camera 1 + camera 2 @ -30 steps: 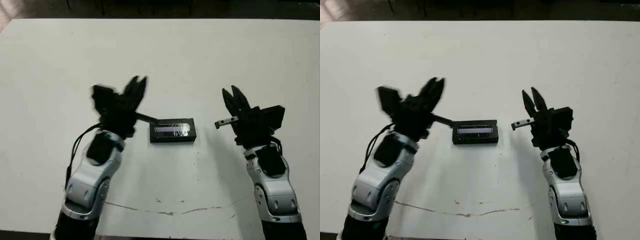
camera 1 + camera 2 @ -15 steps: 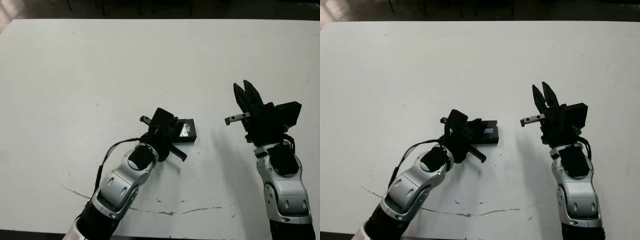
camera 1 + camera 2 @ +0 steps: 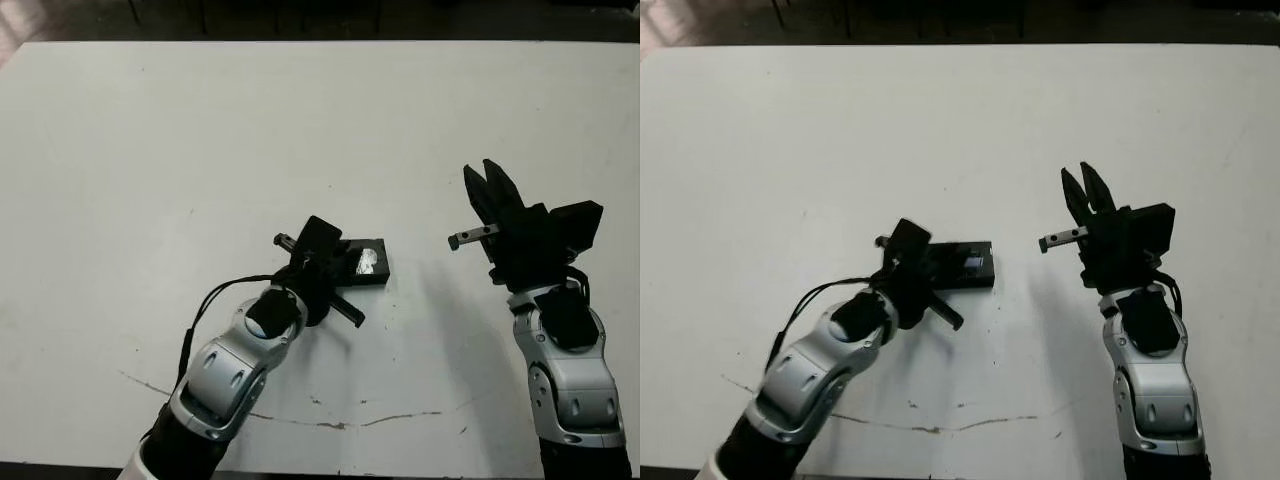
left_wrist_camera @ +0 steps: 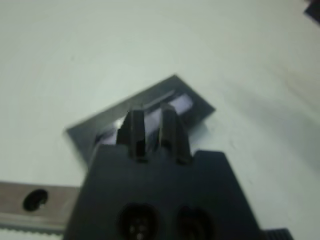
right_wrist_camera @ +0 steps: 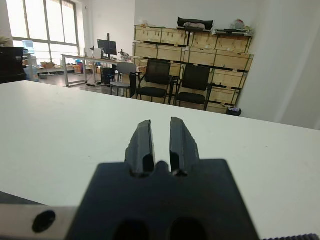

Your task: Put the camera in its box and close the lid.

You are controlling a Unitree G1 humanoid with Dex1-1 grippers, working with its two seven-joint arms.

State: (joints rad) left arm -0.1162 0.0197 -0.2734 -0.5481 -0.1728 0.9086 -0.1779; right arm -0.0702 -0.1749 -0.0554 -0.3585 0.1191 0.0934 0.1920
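- Right now the left gripper (image 4: 152,119) has its two fingers drawn close together with nothing seen between them, tips down on the lid (image 3: 370,259) near the middle of the frame
- The lid, silvery strip up, seems to lie on the box (image 3: 378,277); the arm hides its left half, so I cannot tell if it sits flush all round
- The camera does not show anywhere; I take it to be inside under the lid
- Risk one: pressing on one end only could tip the other end up, or leave the lid crooked
- Risk two: nothing braces the box on the smooth white table (image 3: 300,120), so a slanted push could slide it toward the right of the frame
- The right gripper (image 3: 490,178), at right of centre, hangs in the air well apart from the box, fingers near together and empty, too far off to steady anything
- Risk three: lifting off with the fingertips dragging could pull the lid askew
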